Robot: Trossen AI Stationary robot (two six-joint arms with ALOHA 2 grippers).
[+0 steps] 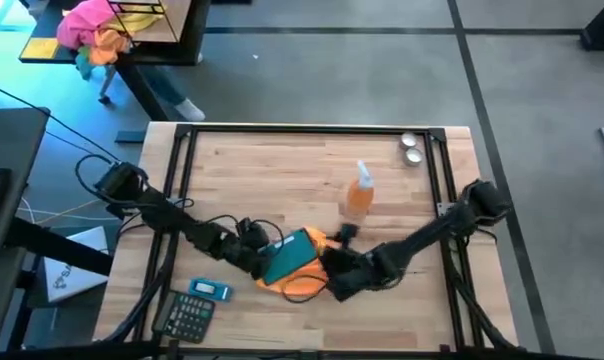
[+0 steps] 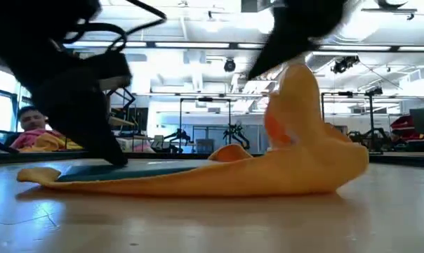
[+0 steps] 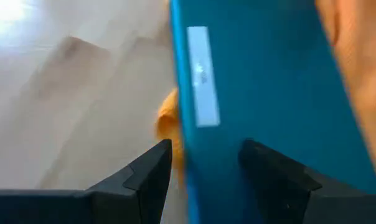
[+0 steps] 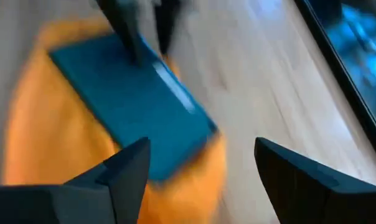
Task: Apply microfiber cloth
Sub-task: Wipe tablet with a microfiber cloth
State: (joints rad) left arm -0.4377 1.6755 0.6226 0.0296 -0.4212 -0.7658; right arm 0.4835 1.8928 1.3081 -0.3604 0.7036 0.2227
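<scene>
Microfiber cloth, a thin floppy orange fabric square, lies on the wooden table under a flat teal slab, one edge humped upward. I judge it light, limp and prone to bunching; I would pinch a free corner. My left gripper stands parted astride the slab's edge. My right gripper hovers wide open, empty, over the cloth.

My left arm reaches in from the table's left edge; its left gripper sits low near the table's centre, fingers parted. My right arm reaches in from the right edge; its right gripper sits just beside, fingers spread wide.
</scene>
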